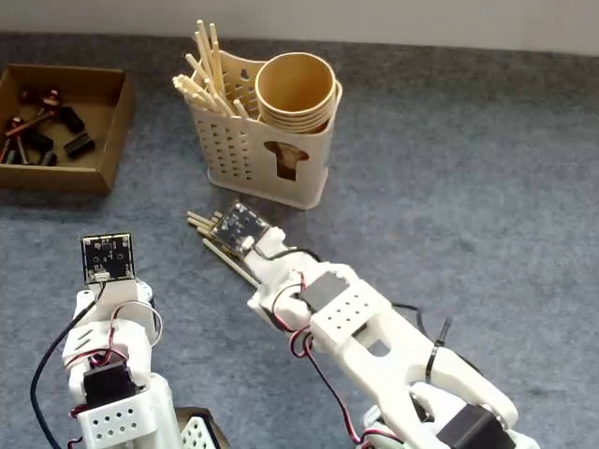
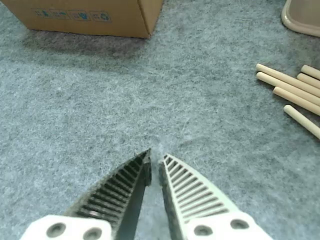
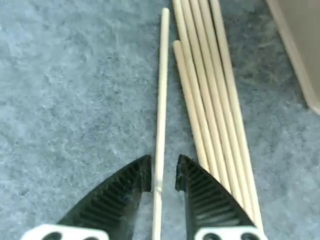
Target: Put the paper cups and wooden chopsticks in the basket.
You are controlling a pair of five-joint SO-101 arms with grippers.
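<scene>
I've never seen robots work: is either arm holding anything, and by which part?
Nothing is gripped. The right tool straddles one wooden chopstick partway along its shaft, with a gap beside it; the left tool is empty.

High camera looks down over the table (image 1: 487, 168); both wrist cameras hover low, sharing the loose chopsticks (image 2: 285, 86).

Our left arm (image 1: 117, 412) and right arm (image 1: 351, 318) are white plastic with black servos, red and black cables and a square black circuit board at each wrist. Our left end effector (image 2: 154, 156) pairs a dark ribbed finger with a white one; our right end effector (image 3: 162, 167) has two black fingers.
</scene>
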